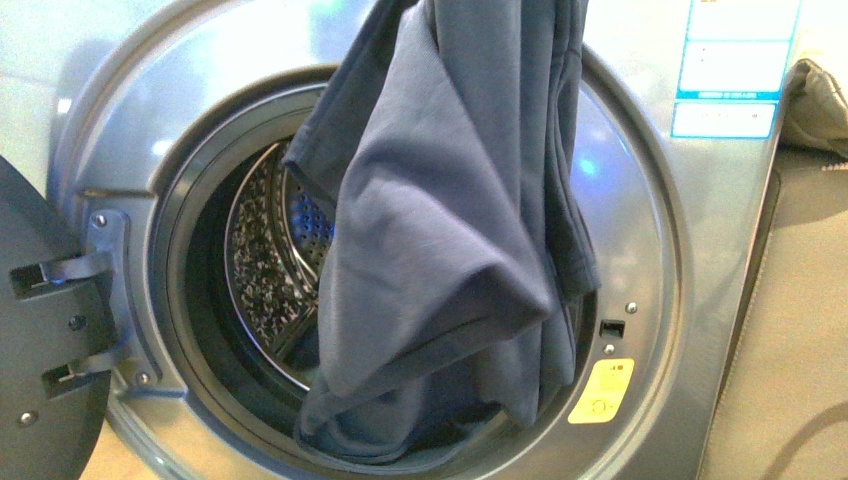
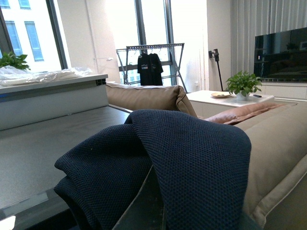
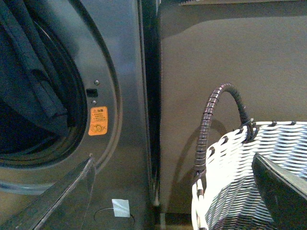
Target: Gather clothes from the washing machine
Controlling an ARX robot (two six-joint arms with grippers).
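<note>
Clothes (image 1: 440, 230) hang draped before washing machine (image 1: 715, 300) opening.

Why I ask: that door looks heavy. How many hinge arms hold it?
2: upper hinge arm and lower hinge arm, both between the open door and the washing machine. None seems hidden.

Our body camera faces the washing machine (image 1: 700, 330) head-on and very near, its open drum mouth filling the frame behind a hanging garment (image 1: 440, 220). Our left wrist camera looks over a dark knit cloth (image 2: 192, 163) lying close to the lens, out across a room towards a sofa (image 2: 283, 143). Our right wrist camera sits low, facing the machine's front edge and a woven basket (image 3: 249, 177), and it shares the orange sticker (image 3: 98, 120) and door rim with the body view.
</note>
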